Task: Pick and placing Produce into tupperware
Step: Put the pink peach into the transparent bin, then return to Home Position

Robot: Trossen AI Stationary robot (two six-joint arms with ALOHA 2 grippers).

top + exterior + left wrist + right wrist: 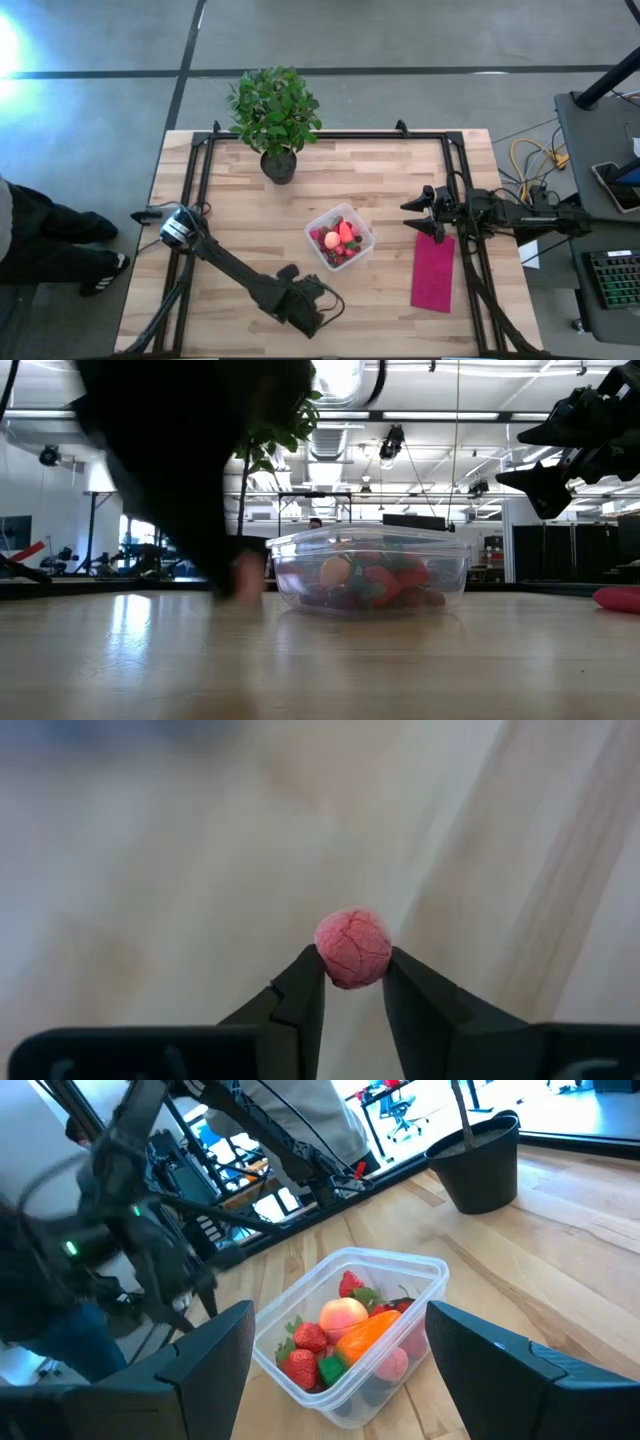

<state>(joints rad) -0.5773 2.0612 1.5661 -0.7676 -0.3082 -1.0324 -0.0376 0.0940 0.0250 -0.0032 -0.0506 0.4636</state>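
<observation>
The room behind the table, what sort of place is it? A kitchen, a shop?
Neither, most likely: it looks like a robotics lab or workshop. The wooden table sits on bare concrete, cables and a keyboard lie beside it, and long ceiling lights hang over other equipment.

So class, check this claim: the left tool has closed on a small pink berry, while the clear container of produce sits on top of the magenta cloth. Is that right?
Not quite. The left tool is shut on the pink berry, but the clear container rests on the bare wooden table, apart from the magenta cloth. The high view shows this.
</observation>
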